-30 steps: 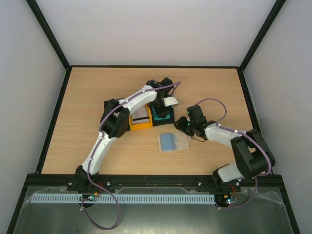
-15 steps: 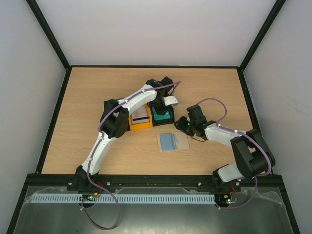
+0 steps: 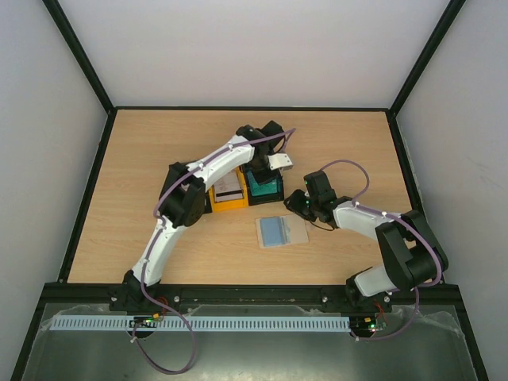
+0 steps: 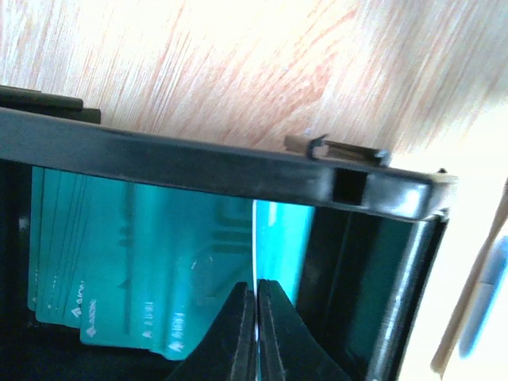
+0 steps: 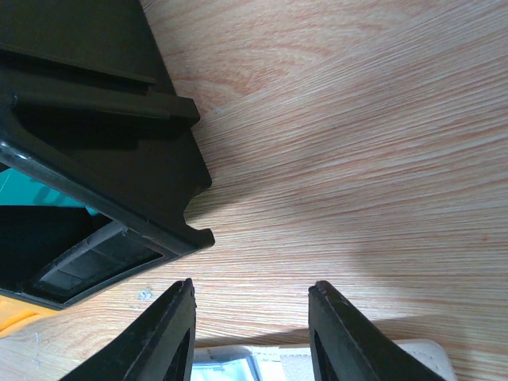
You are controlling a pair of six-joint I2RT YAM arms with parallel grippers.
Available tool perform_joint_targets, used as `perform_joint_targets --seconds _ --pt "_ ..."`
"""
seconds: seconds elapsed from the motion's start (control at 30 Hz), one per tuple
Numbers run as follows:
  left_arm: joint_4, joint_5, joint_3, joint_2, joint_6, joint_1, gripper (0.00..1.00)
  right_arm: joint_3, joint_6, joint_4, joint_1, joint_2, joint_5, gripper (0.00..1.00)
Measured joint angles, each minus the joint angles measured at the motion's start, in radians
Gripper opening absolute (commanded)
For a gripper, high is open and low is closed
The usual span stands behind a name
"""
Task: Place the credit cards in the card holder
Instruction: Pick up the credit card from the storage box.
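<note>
While tray walls (image 4: 198, 163) stand close, the left claw (image 4: 255, 287) pinches a teal card (image 4: 279, 238).

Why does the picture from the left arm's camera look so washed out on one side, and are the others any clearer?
Left wrist view: glare bleaches the table at the right edge, and the left gripper, shut on a teal card, looks soft up close. Right wrist view: the black tray sinks into shadow. Top external view: evenly lit, sharp.

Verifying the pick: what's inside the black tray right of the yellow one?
Teal cards, stacked; left end effector shut on one card, edge-on. Tray floor underneath is covered.
</note>
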Motion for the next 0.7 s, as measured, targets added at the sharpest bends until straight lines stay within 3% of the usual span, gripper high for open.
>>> perform_joint_targets --seconds 0.13,0.37,0.53,0.7 --pt "-0.001 0.004 -0.018 -0.021 -0.001 -0.005 0.03 0.0 0.0 0.0 0.0 0.0 0.002 0.39" --pt "0.007 0.016 -0.078 -0.026 -0.005 -0.008 0.14 0.0 0.0 0.0 0.0 -0.001 0.006 0.39" --pt "0.009 0.013 -0.101 -0.027 -0.009 -0.008 0.13 0.0 0.0 0.0 0.0 -0.001 0.006 0.39" --pt "0.008 0.021 -0.101 -0.028 -0.013 -0.008 0.03 0.0 0.0 0.0 0.0 -0.001 0.006 0.39"
